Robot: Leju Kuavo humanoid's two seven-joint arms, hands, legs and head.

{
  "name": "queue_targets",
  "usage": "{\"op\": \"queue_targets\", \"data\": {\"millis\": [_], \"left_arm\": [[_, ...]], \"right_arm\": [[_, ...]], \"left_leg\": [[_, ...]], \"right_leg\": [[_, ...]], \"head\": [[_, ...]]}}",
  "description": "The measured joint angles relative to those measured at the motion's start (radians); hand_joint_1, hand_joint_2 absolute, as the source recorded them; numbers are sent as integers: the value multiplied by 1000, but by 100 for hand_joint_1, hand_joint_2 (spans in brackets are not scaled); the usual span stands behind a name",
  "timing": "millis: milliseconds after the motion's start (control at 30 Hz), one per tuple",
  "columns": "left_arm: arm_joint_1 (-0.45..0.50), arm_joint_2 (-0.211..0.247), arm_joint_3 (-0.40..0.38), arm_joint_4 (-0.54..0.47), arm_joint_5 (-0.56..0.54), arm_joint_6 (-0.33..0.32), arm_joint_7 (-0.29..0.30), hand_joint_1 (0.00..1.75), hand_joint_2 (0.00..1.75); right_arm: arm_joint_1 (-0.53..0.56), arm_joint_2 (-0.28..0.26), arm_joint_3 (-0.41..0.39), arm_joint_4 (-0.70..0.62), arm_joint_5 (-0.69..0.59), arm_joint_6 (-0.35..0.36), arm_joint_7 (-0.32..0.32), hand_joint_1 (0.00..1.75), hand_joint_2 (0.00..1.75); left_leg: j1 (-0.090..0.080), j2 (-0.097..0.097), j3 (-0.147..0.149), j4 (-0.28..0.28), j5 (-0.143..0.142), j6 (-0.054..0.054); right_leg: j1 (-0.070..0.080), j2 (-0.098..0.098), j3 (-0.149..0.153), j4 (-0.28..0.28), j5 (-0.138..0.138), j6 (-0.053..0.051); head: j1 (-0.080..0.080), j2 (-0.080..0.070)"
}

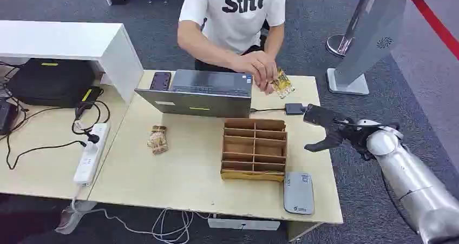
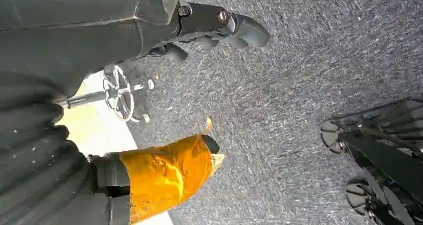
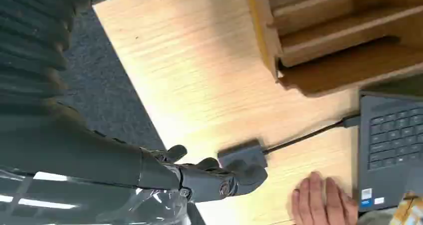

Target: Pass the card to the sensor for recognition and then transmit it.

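A pale wooden table [image 1: 178, 168] carries, from largest to smallest, an open grey laptop [image 1: 203, 92], a cardboard divider box [image 1: 253, 149] whose visible slots hold nothing, a grey sensor pad [image 1: 299, 192] just beside the box at the near edge, and a small brown packet [image 1: 158, 139]. A person [image 1: 233, 17] leans over the far edge; the person's hand [image 1: 260, 68] holds the yellow patterned card [image 1: 282, 85] just right of the laptop, partly covered by the fingers. The right hand [image 1: 325, 127] hovers at the table's right edge above a small black adapter [image 1: 295, 109], fingers loosely apart, holding nothing. The left hand [image 2: 209, 28] hangs over grey carpet [image 2: 309, 85], fingers spread and empty; an orange-taped thumb [image 2: 169, 172] shows, its tip indistinct.
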Motion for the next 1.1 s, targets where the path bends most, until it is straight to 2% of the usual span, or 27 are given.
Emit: {"op": "queue_targets", "data": {"millis": [333, 533, 567, 600, 700, 733, 767, 833, 933, 1100], "left_arm": [[2, 0, 0, 0, 2, 0, 2, 0, 175], [2, 0, 0, 0, 4, 0, -3, 0, 175], [2, 0, 0, 0, 6, 2, -3, 0, 175], [2, 0, 0, 0, 9, 5, -3, 0, 175], [2, -6, 0, 0, 11, 21, -2, 0, 175], [3, -7, 0, 0, 10, 23, -2, 0, 175], [4, -9, 0, 0, 9, 24, -2, 0, 175], [4, -11, 0, 0, 3, 26, -2, 0, 175], [3, -14, 0, 0, -3, 26, -4, 0, 175], [4, -16, -1, 0, -7, 25, -6, 0, 175]], "right_arm": [[-94, -19, 122, 36, -65, 35, 9, 0, 175], [-100, -32, 159, 28, -84, -43, 10, 0, 175], [-98, -32, 163, 21, -73, -96, 5, 0, 175], [-92, -33, 166, 12, -37, -180, 0, 0, 175], [-10, -33, 149, -78, 231, -590, 26, 0, 175], [30, -32, 133, -123, 310, -700, 26, 0, 175], [74, -29, 111, -165, 364, -767, 22, 0, 175], [151, -16, 66, -236, 454, -842, 25, 0, 175], [229, 4, 12, -300, 527, -907, 14, 0, 175], [299, 52, -68, -354, 545, -937, -36, 0, 175]], "left_leg": [[0, 1, -2, 0, 0, 0], [0, 1, -2, 0, 0, 0], [0, 1, -2, 0, 0, 0], [0, 1, -2, 0, 0, 0], [1, 0, -2, 0, 0, 0], [1, 0, -2, 0, 0, 0], [1, 0, -2, 0, -1, -1], [1, 1, -2, 0, -1, -1], [1, 0, -3, 0, -1, -1], [1, 1, -3, 0, -1, -1]], "right_leg": [[0, 1, -2, 0, 0, 0], [0, 1, -2, 0, 0, 0], [0, 1, -2, 0, 0, 0], [0, 1, -2, 0, 0, 0], [1, 0, -2, 0, 0, 0], [1, 0, -2, 0, 0, 0], [1, 0, -2, 0, 0, 0], [1, 1, -3, 0, 0, 0], [1, 1, -4, 0, 0, 0], [1, 1, -4, 0, 0, 0]], "head": [[0, 0], [0, 0], [0, 0], [-1, 0], [0, 0], [0, 0], [0, 0], [-1, 0], [0, 0], [0, 0]]}}
